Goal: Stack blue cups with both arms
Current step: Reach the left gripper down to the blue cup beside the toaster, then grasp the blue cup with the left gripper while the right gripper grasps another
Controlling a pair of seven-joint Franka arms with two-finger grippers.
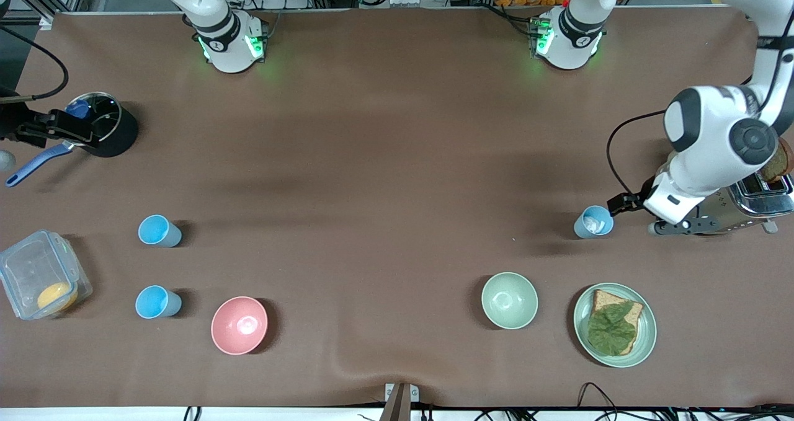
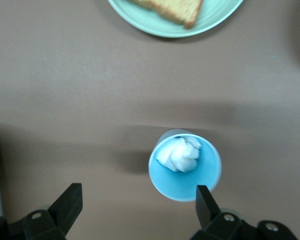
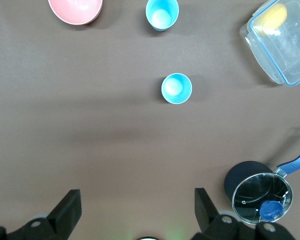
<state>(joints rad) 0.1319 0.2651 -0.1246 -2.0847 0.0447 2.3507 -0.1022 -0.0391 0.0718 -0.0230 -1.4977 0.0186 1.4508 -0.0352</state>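
risk: paper-stuffed blue cup (image 2: pixel 185 171) may be tipped | left end effector (image 2: pixel 138 205) wide, just beside it | right end effector (image 3: pixel 137 210) wide, far from it

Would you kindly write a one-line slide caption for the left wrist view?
Open left gripper beside a blue cup holding crumpled white paper, with a green plate of toast nearby.

No legible text or labels.

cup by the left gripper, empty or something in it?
Not empty. The blue cup stands upright, mouth up, with a crumpled white wad inside; what the wad is cannot be told.
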